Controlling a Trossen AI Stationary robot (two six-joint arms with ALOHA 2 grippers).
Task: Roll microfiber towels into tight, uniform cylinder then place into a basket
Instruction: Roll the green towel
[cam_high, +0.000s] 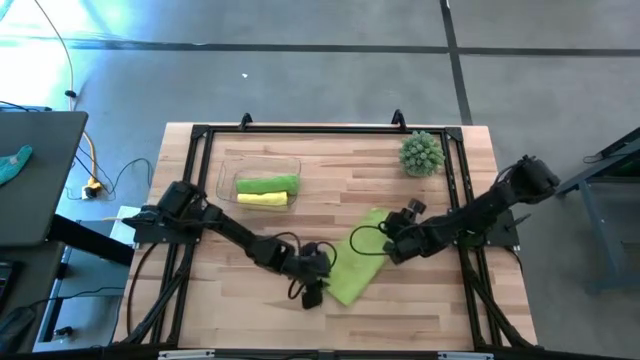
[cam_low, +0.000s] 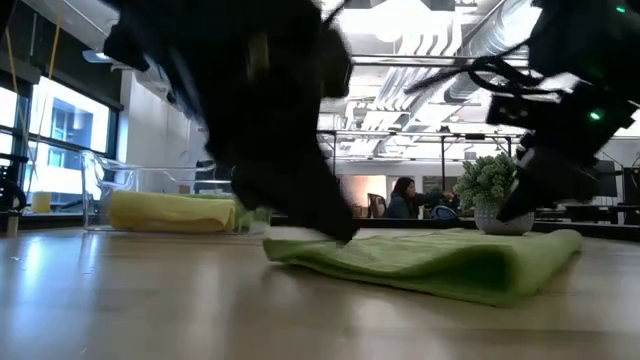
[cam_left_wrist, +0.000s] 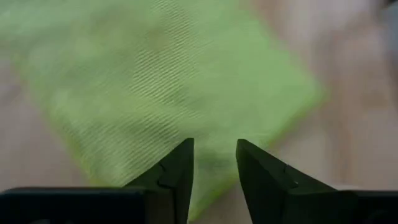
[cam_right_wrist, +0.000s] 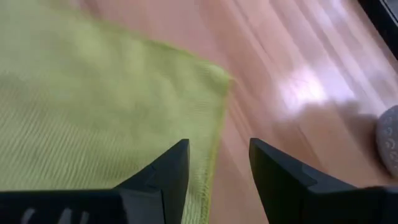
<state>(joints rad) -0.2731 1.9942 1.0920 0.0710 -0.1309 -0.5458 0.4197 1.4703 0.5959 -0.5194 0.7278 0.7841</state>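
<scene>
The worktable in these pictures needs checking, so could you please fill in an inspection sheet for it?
Surface: wooden table inside a black frame.
Job's things: clear basket holds two rolled towels, one green, one yellow; a third lime green towel lies folded flat, unrolled, mid-table.
Clutter: spiky green plant near the far right corner.
Grippers: left pincer open at one end of the flat towel; right pincer open over a corner at the other end; neither holds it.
Cables: yellow and black leads on the floor left of the table.
Surroundings: a person sits far behind.
</scene>
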